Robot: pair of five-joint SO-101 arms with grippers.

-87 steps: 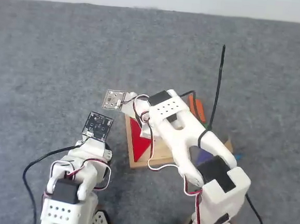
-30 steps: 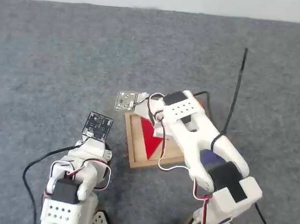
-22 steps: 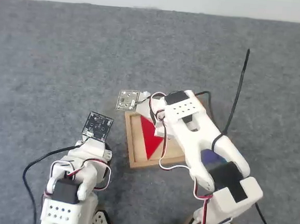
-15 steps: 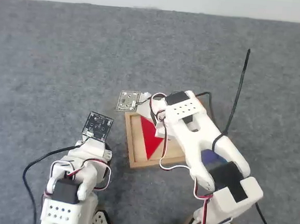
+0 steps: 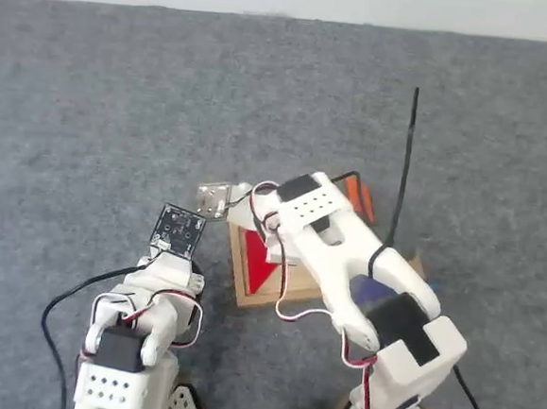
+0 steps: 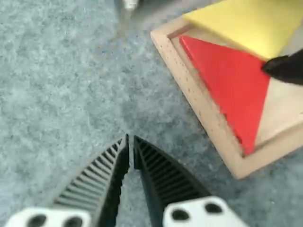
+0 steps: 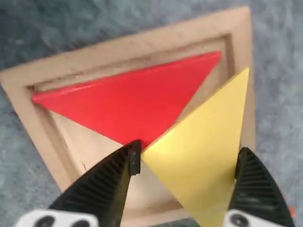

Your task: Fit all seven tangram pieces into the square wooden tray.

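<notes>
The square wooden tray [image 7: 118,49] lies on grey carpet with a red triangle [image 7: 128,101] flat inside it along one edge. My right gripper [image 7: 188,160] is shut on a yellow triangle [image 7: 203,142] and holds it tilted just above the tray, its corner next to the red piece. From above, the right arm [image 5: 315,222] covers most of the tray [image 5: 248,292], leaving part of the red triangle [image 5: 255,260] showing. My left gripper [image 6: 130,142] is shut and empty over bare carpet, beside the tray's [image 6: 199,99] corner. The yellow triangle [image 6: 236,21] hangs over the tray's far side.
An orange piece [image 5: 358,194] lies on the carpet just beyond the tray. A purple piece [image 5: 366,290] sits by the tray's right side, partly under the right arm. A black cable [image 5: 404,167] rises from that arm. Open carpet lies to the left and far side.
The right arm has swung to the left over the tray with the yellow triangle, now covering more of the red piece. The left arm has stayed still.
</notes>
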